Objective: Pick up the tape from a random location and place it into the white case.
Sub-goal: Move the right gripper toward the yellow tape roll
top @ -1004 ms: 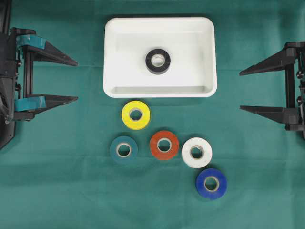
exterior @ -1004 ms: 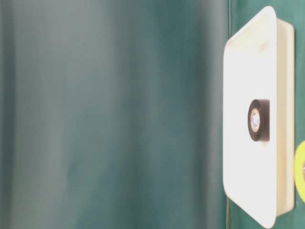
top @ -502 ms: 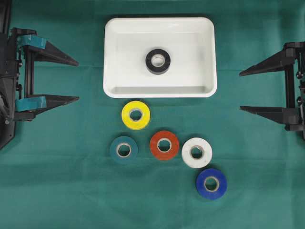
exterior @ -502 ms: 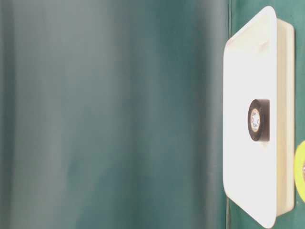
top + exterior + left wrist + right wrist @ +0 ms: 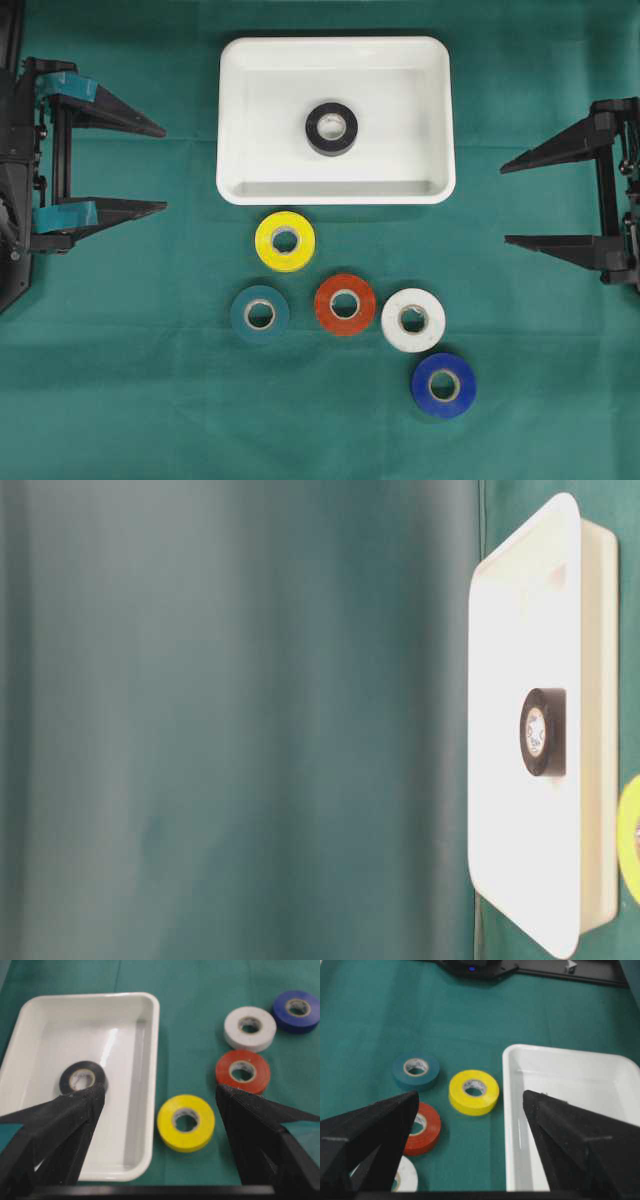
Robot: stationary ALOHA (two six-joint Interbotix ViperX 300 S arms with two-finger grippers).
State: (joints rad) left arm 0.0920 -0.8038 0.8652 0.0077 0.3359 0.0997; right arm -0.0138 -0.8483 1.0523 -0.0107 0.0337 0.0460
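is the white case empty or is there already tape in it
Not empty. One black tape roll lies flat near the middle of the white case; the other five rolls sit on the cloth outside it.

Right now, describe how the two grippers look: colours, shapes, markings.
The left gripper has two long black fingers tapering to points, each with a teal block at its base on a black frame. The right gripper has the same black wedge-shaped fingers on a black frame, with no teal visible. In the wrist views the fingers look matte and textured.
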